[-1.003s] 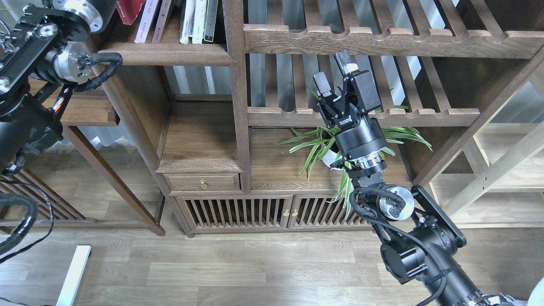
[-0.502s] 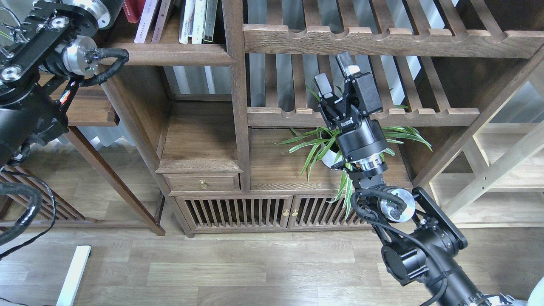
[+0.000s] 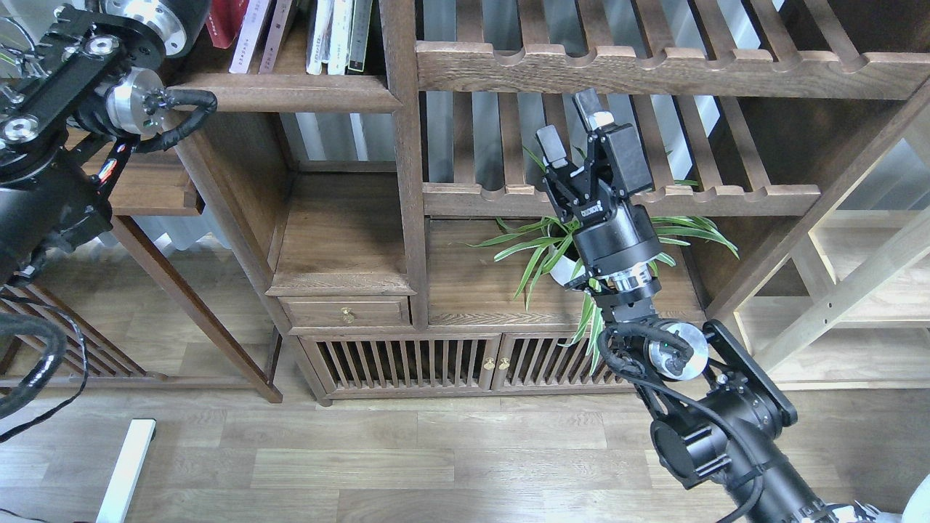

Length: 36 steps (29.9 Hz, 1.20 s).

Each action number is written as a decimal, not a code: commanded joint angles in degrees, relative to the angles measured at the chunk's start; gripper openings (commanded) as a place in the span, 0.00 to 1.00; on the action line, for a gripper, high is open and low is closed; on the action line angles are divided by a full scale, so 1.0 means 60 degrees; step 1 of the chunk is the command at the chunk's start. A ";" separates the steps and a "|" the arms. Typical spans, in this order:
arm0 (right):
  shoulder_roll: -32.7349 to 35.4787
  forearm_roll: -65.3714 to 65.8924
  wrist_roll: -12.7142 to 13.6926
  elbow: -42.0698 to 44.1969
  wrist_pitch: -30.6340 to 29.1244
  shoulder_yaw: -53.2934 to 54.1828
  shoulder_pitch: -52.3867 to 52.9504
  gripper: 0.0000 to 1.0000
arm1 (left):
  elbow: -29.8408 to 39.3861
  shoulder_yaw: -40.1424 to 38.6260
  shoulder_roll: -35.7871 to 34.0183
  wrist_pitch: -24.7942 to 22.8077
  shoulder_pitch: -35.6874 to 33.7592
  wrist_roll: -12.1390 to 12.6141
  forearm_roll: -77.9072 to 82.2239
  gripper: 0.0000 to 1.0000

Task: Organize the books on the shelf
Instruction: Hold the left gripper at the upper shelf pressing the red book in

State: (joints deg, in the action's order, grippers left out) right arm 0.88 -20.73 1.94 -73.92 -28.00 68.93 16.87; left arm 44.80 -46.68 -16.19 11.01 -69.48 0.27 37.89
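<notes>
The shelf (image 3: pixel 290 93), a dark board with a rounded front edge, sits at the top left. A red book (image 3: pixel 222 16) stands on it, partly behind my left arm (image 3: pixel 109 51). Two pale leaning books (image 3: pixel 251 40) are next to the red one, then thin white and dark-spined books (image 3: pixel 338 36) against the post. My left arm rises past the shelf's left end and leaves the view at the top, so its gripper is out of sight. My right gripper (image 3: pixel 572 127) is open and empty, pointing up in front of the slatted shelves, far right of the books.
A vertical post (image 3: pixel 403 145) separates the shelf from slatted shelves with scalloped rails (image 3: pixel 617 69). A potted spider plant (image 3: pixel 559 254) stands behind my right wrist. Below are a small drawer (image 3: pixel 347 312) and a slatted cabinet (image 3: pixel 465 363). Wood floor lies in front.
My left arm has moved a little right, covering more of the red book. The right arm has barely moved and its gripper stays open.
</notes>
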 commanded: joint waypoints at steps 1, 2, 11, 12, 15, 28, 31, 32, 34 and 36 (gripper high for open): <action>0.0000 -0.0002 -0.0001 0.0001 0.0000 -0.0004 0.0000 0.98 | -0.0040 0.0031 0.0017 -0.0004 0.0037 0.0000 -0.0030 0.10; 0.0000 -0.0002 -0.0001 0.0001 0.0000 0.0010 0.0000 0.98 | -0.0069 0.0031 0.0017 -0.0004 0.0038 -0.0015 -0.0045 0.10; 0.0000 0.0013 -0.0001 0.0001 0.0000 0.0010 0.0000 0.98 | -0.0216 0.0089 0.0076 -0.0004 0.0008 -0.0030 -0.0045 0.12; 0.0000 -0.0001 -0.0001 0.0001 0.0000 0.0010 0.0000 0.98 | -0.0230 0.0089 0.0076 -0.0004 0.0008 -0.0030 -0.0045 0.13; 0.0015 -0.0001 -0.0001 0.0001 0.0000 0.0025 0.0000 0.98 | -0.0347 0.0089 0.0134 -0.0004 -0.0021 -0.0030 -0.0059 0.15; 0.0044 -0.0002 -0.0001 0.0001 0.0000 0.0025 0.0015 0.98 | -0.0567 0.0104 0.0193 0.0010 -0.0050 -0.0044 -0.0060 0.27; 0.0059 -0.0002 -0.0001 0.0001 0.0000 0.0025 0.0015 0.98 | -0.0567 0.0104 0.0193 0.0010 -0.0036 -0.0059 -0.0060 0.27; 0.0059 -0.0002 -0.0001 0.0001 0.0000 0.0025 0.0015 0.98 | -0.0567 0.0104 0.0193 0.0010 -0.0050 -0.0073 -0.0060 0.27; 0.0073 -0.0002 -0.0001 0.0001 0.0000 0.0025 0.0015 0.98 | -0.0567 0.0104 0.0222 0.0010 -0.0079 -0.0074 -0.0060 0.27; 0.0074 -0.0001 -0.0001 0.0001 0.0000 0.0025 0.0015 0.98 | -0.0567 0.0104 0.0266 0.0010 -0.0211 -0.0074 -0.0074 0.27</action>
State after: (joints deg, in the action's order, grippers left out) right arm 1.27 -20.73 1.93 -73.92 -28.00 69.08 16.96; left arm 41.40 -46.05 -14.90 11.08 -69.95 -0.13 37.52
